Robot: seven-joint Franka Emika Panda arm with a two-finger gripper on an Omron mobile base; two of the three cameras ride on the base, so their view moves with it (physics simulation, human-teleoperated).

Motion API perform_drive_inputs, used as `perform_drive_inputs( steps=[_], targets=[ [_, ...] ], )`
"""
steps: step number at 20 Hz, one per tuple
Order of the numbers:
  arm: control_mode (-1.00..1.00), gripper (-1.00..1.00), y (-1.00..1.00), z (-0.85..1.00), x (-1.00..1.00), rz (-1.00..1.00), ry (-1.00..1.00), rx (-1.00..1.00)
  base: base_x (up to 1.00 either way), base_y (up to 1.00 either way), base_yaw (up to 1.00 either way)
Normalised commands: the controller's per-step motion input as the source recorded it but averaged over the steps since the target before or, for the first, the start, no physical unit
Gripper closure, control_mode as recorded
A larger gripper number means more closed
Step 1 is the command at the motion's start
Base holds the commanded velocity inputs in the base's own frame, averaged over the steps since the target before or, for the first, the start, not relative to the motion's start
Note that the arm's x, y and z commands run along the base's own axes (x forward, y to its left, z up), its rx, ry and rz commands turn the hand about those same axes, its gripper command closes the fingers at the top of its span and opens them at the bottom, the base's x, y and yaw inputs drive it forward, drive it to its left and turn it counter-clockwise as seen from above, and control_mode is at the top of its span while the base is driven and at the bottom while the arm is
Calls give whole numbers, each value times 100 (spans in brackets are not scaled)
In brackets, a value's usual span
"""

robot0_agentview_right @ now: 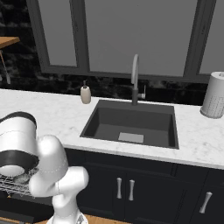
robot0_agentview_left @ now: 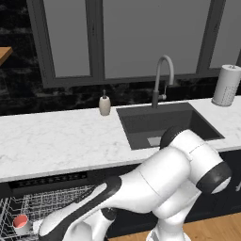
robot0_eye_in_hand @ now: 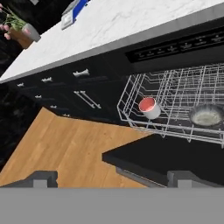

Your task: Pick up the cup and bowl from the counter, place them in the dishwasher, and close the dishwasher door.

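Note:
The white cup point(robot0_eye_in_hand: 148, 107) with its red top stands in the silvery wire rack point(robot0_eye_in_hand: 175, 92) of the dishwasher, near the rack's left corner; it also appears low down as the cup point(robot0_agentview_left: 20, 222). To its right in the same rack lies the grey bowl point(robot0_eye_in_hand: 206, 116). The dishwasher door point(robot0_eye_in_hand: 166, 157) hangs open as a flat dark panel under the rack. Below the counter point(robot0_eye_in_hand: 109, 22) runs the black control strip point(robot0_eye_in_hand: 183, 46). My gripper point(robot0_eye_in_hand: 113, 179) is open and holds nothing, apart from the cup and bowl, on the near side of the door's edge.
Dark drawers with silver handles point(robot0_eye_in_hand: 85, 98) stand left of the dishwasher, above a wooden floor point(robot0_eye_in_hand: 65, 144). On the counter point(robot0_agentview_left: 56, 141) are a soap bottle point(robot0_agentview_left: 104, 104), the dark sink point(robot0_agentview_left: 164, 122) with its faucet point(robot0_agentview_left: 162, 77), and a paper towel roll point(robot0_agentview_left: 227, 85).

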Motion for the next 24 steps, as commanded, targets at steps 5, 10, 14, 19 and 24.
perform_drive_inputs(
  steps=[5, 10, 14, 19, 24],
  targets=[
    [-100, -100, 0, 0, -92, -32, -26, -4, 0, 0, 0],
    [-100, -100, 21, 0, -92, -41, -19, -6, 0, 0, 0],
    [-100, -100, 28, 0, -90, -47, -12, -7, 0, 0, 0],
    [-100, -100, 17, -1, -75, -48, -11, -8, 0, 0, 0],
    [-100, -100, 9, -21, -48, -40, -10, -10, 0, 0, 0]
  ],
)
